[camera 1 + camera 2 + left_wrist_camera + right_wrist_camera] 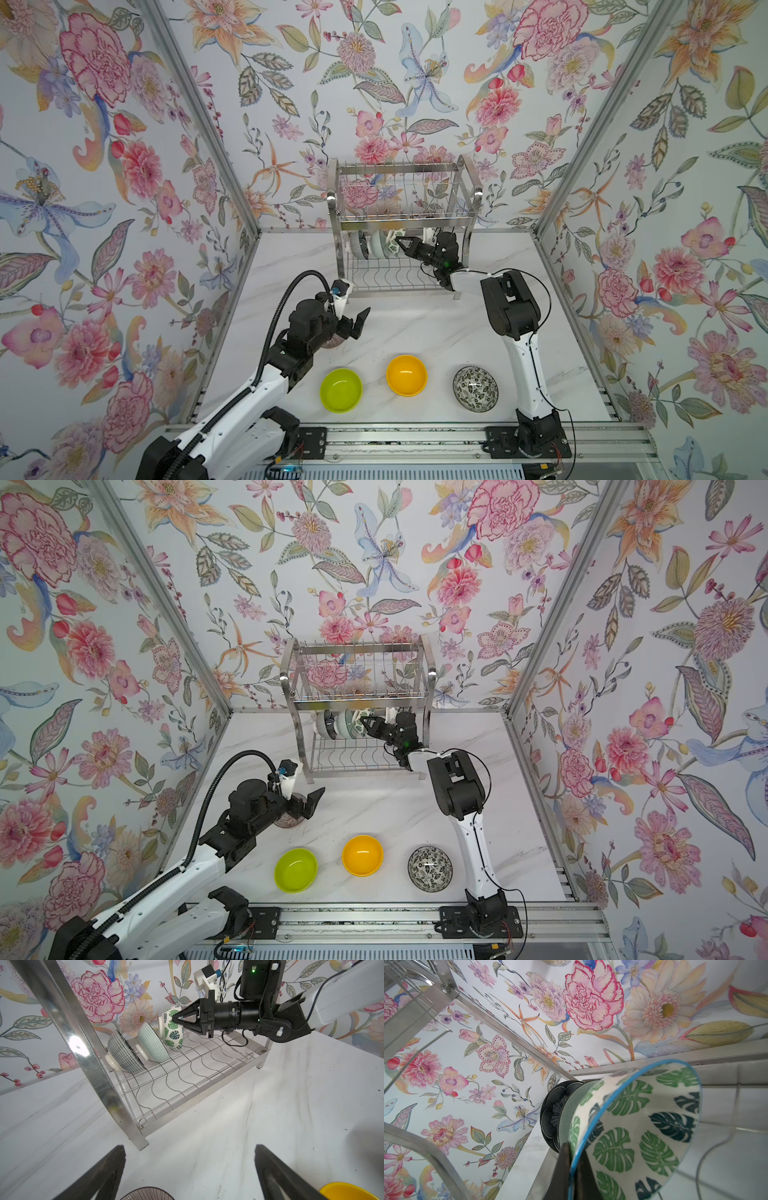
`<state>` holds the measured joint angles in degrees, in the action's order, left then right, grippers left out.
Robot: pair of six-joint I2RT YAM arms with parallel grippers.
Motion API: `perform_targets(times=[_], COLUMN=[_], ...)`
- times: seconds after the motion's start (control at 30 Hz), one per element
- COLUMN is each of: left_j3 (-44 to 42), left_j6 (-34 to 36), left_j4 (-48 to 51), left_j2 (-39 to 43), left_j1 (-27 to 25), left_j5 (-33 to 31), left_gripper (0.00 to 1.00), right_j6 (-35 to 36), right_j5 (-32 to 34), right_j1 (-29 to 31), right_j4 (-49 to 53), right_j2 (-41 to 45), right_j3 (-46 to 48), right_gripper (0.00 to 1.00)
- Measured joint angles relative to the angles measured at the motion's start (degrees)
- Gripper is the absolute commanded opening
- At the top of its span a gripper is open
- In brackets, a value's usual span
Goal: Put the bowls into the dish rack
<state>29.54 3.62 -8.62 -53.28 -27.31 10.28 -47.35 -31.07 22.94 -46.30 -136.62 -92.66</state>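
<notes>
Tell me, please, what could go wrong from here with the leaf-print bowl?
1. The right gripper pinches only the rim of the leaf-print bowl; released before it seats in a wire slot of the dish rack, it might tip against the pale mint bowl.
2. The open left gripper hangs over the ribbed bowl near the rack's front post and could knock it.

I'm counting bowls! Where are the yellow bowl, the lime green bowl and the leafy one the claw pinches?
Round orange-yellow bowl [406, 375]: a top view, inside centre.
Round lime green bowl [340, 390]: a top view, inside centre.
White green-leaf print bowl [171, 1032]: left wrist view, outer wall.
</notes>
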Motion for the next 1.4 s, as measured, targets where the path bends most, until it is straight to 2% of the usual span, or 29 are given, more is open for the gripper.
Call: perform_targets(times=[0.43,0.83,1.17,1.4], left_j3=[0.0,0.0,0.0,0.0], left_j6=[0.0,0.0,0.0,0.0], left_j4=[0.0,0.0,0.0,0.0], left_j2=[-0.2,-0.2,-0.5,-0.5], left_j1=[0.0,0.0,0.0,0.0], left_j5=[0.0,0.0,0.0,0.0], left_gripper=[0.99,0.99,0.99,0.99], right_j6=[0.2,4.0,6.0,7.0], right_j5=[0.5,1.2,1.0,1.8], right_j1=[-1.0,-1.0,-1.0,-1.0], right_j4=[0.8,4.3,6.5,7.7], right_j2=[0.0,0.0,0.0,0.3], right_j3=[0.2,-0.3,-1.1,-1.1], right_gripper=[0.0,0.03,0.09,0.2])
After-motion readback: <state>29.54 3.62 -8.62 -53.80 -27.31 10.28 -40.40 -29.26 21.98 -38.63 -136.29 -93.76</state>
